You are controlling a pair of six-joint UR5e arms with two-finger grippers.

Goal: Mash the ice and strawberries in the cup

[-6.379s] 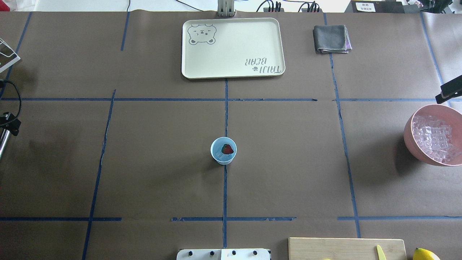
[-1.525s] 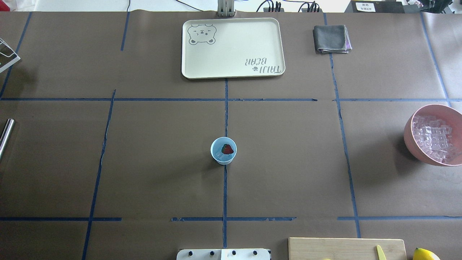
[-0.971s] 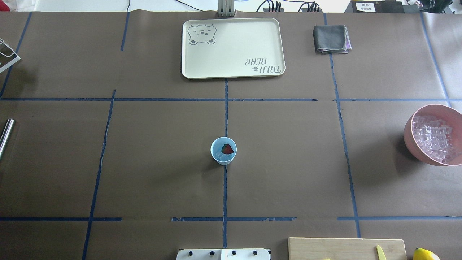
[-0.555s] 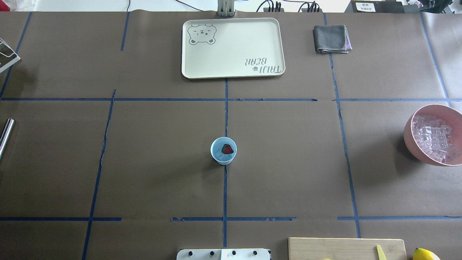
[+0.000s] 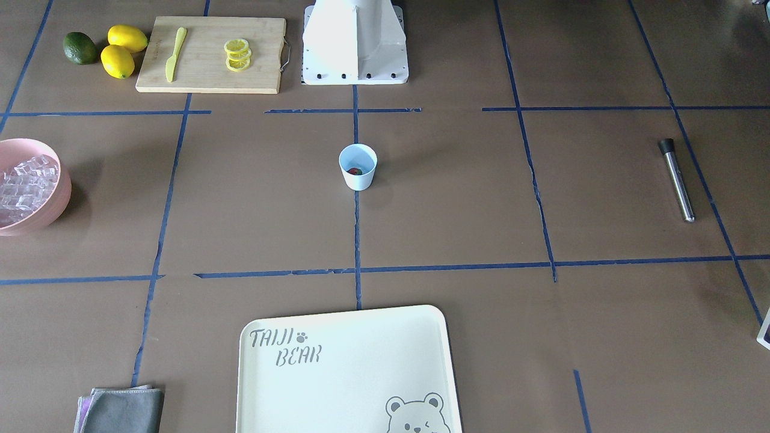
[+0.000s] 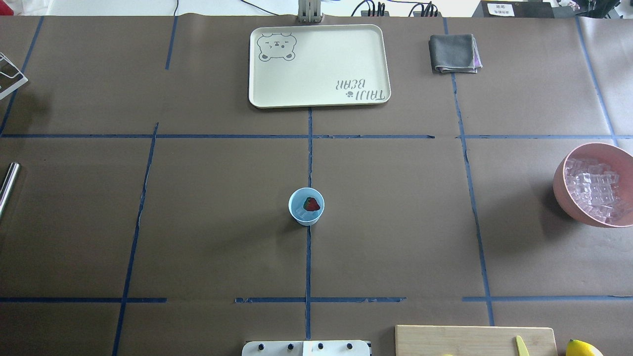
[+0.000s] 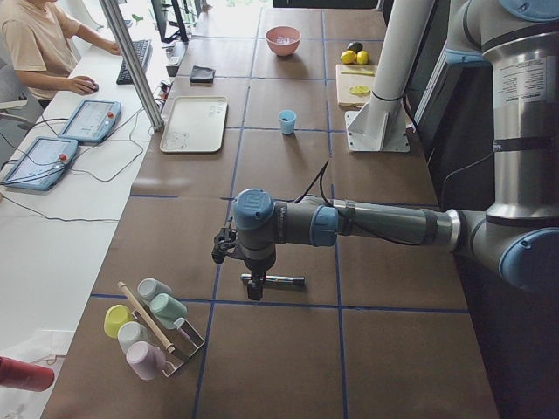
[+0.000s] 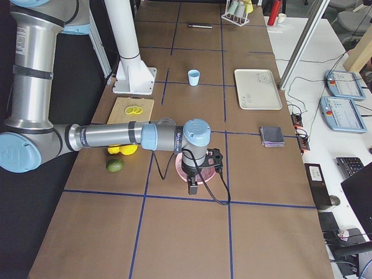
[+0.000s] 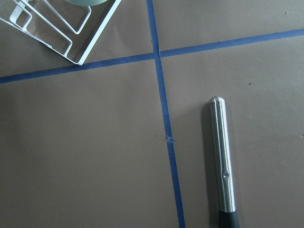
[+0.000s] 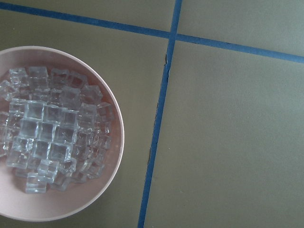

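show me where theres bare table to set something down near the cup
Widest bare stretches flank the cup: one toward the pink bowl, the other toward the muddler. The strip between cup and tray is also bare. Crowded by the robot's right side, where the cutting board, lemons and avocado cluster.

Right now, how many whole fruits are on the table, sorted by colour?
Whole yellow oval lemons: 2
Dark green oval fruit: 1
Tiny red strawberry in the pale-blue plastic cup: 1
Total: 4
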